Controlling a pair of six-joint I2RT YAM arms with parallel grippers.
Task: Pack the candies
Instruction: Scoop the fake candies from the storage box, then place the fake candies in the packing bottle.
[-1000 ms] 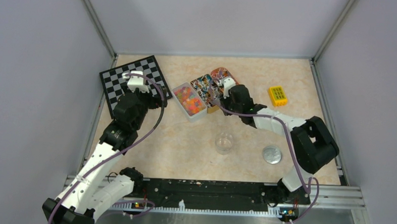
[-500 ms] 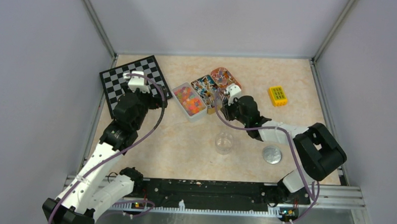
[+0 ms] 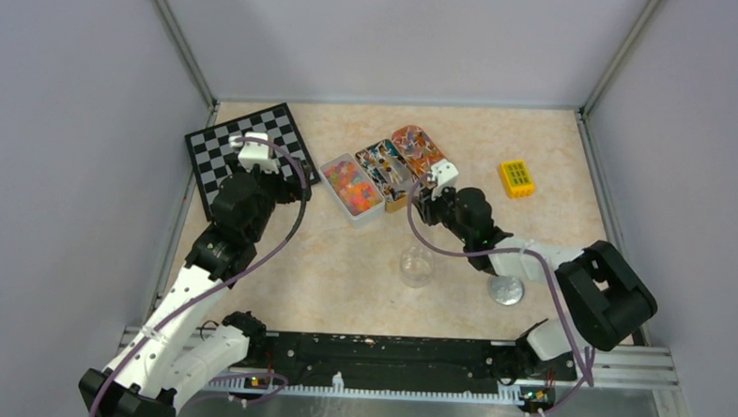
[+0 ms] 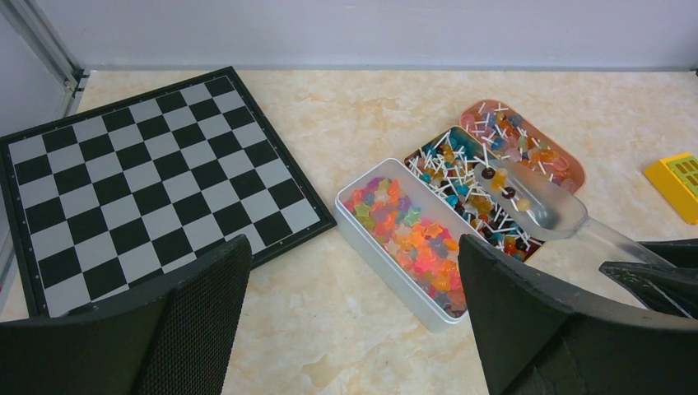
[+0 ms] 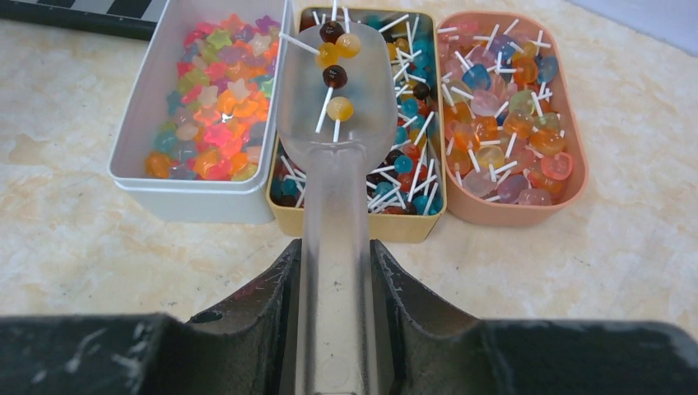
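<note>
The candies fill three open trays side by side: star gummies in a white tray [image 5: 140,123], small lollipops in a yellow tray [image 5: 362,224], heart lollipops in an orange tray [image 5: 510,216]. My right gripper [image 5: 335,255] is shut on the handle of a clear plastic scoop [image 5: 336,115]. The scoop's bowl hangs over the yellow tray and carries several small lollipops [image 5: 335,53]. From above, the right gripper [image 3: 434,191] sits just near of the trays [image 3: 384,169]. My left gripper [image 4: 354,255] is open and holds nothing, hovering left of the white tray [image 4: 387,263].
A chessboard [image 3: 246,147] lies at the back left under the left wrist. A clear cup [image 3: 417,265] stands mid-table, with a round lid [image 3: 505,289] to its right. A yellow block with green squares [image 3: 516,177] sits at the back right.
The right arm has risen a little, lifting the loaded scoop over the trays. The left arm has not moved.
</note>
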